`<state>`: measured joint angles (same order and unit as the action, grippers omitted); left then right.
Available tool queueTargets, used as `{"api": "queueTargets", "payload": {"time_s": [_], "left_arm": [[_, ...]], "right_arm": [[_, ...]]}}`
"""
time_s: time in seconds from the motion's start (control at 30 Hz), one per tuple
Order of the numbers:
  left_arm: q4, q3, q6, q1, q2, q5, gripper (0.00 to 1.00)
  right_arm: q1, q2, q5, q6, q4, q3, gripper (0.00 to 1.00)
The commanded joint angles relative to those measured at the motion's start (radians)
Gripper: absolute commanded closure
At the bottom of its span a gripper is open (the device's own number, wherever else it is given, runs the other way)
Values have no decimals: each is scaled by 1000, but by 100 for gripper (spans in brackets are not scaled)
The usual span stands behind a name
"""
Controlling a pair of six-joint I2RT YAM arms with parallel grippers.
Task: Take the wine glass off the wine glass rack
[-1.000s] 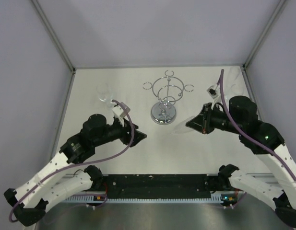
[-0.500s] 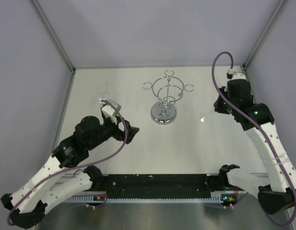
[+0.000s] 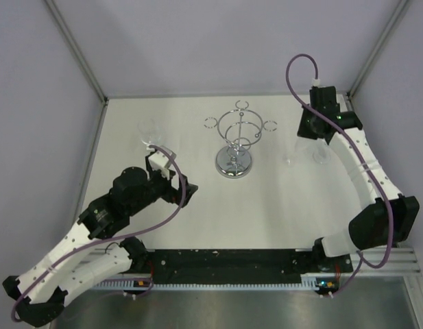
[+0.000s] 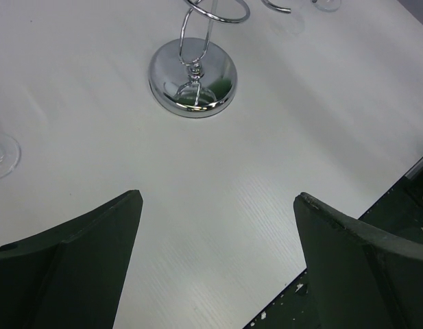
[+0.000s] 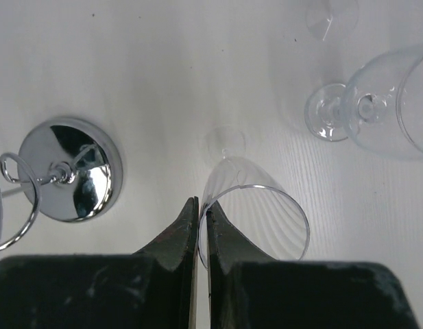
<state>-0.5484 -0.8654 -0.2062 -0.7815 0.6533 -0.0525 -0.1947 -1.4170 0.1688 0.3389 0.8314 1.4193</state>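
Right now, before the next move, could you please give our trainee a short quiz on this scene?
1. True or false: no glass hangs on the wine glass rack.
2. Which arm pinches a wine glass by its rim? A left, B right.
3. Fill in: the jaws of the left gripper stand ____.
Key: 1 true; 2 B, the right gripper; 3 open.

Moved: right gripper [image 5: 199, 205], from beside wine glass rack [image 3: 235, 140] to far right rear; wine glass [image 5: 256, 212] in it turned from sideways to mouth-up. Widened: left gripper [image 4: 218, 195] jaws, drawn slightly back
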Motion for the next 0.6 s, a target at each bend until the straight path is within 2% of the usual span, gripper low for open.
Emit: {"api": "queueTargets", "payload": {"time_s": [0.0, 0.3, 0.57], "left_arm": [[18, 8, 13, 7, -20, -35, 2], [19, 11, 21, 14, -15, -47, 2], [22, 11, 28, 27, -3, -53, 2]], "right_arm": [[8, -60, -15, -18, -52, 122, 100], [8, -217, 18, -40, -38, 230, 100], [8, -292, 23, -57, -22, 320, 100]]}}
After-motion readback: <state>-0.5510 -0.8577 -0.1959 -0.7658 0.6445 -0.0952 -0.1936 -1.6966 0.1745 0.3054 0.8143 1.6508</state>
